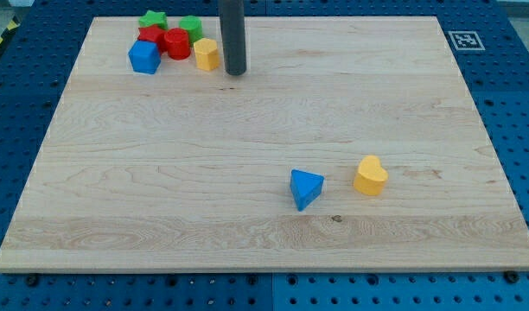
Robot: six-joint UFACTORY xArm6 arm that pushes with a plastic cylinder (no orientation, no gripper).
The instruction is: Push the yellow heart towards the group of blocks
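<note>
The yellow heart (pixel 371 175) sits alone on the desk (pixel 247 190) toward the view's lower right, with a blue triangular block (pixel 306 188) just beside it on the view's left. The group of blocks lies well apart, at the view's upper left: a green star (pixel 152 19), a green block (pixel 191 26), two red blocks (pixel 165 40), a blue cube (pixel 144 57) and a yellow block (pixel 207 53). My tip (pixel 235 72) rests just to the right of that yellow block, far from the heart.

The risk, as I judge it, is the blue triangle: it stands close to the line from heart to group, so a straight push could drive the heart into it or make the heart slip off my rod. Leaving this spot carelessly could also scatter the group.

My rod stands upright, coming down from the view's top edge. My tool is a bare rod: it grasps nothing.
</note>
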